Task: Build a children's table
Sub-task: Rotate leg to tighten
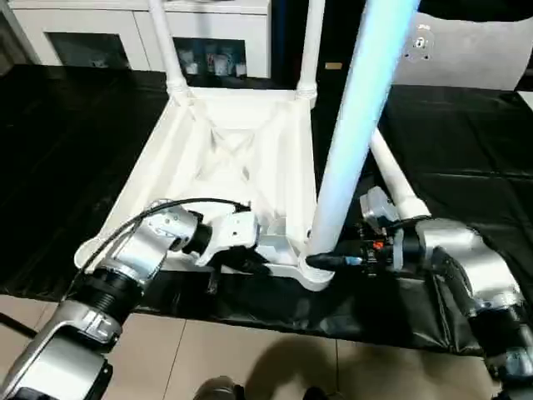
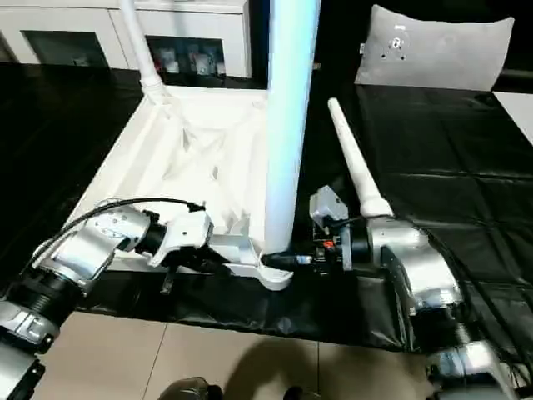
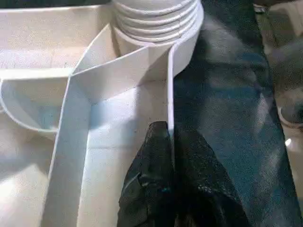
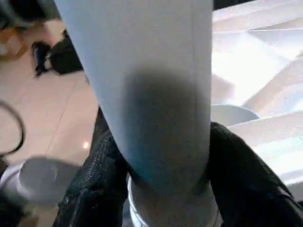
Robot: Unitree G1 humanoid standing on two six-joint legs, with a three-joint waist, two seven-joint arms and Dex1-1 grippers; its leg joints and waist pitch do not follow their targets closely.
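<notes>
Black sheeting (image 1: 75,158) is covering the work surface, w/ pale floor tiles (image 1: 208,350) showing near the robot and a white cabinet w/ glass doors (image 1: 125,37) standing well beyond both claws. On the sheet the children's table top (image 1: 241,158) is lying upside down, ribbed underside up, so the corner sockets are facing upward for the legs. The left claw (image 3: 163,156) is pinching the thin rim wall of the top, fingers (image 3: 147,184) pressed together on either side of it, just beside the near corner socket (image 3: 158,23); prob. it is bracing the top so it isn't sliding while a leg goes in. The right claw (image 4: 156,189) is wrapping its two fingers around the base of an upright leg (image 1: 358,125) right where it is meeting that socket, pads lying against the tube, apparently steadying or turning it home. Two more legs (image 2: 137,50) are standing in the far sockets, beyond the claws. A fourth leg (image 2: 354,167) is lying loose on the sheet just beyond the right claw, close to the forearm, so it may be getting in the way of that arm. A grey cushion-like thing (image 2: 441,50) is sitting further off on that side.
</notes>
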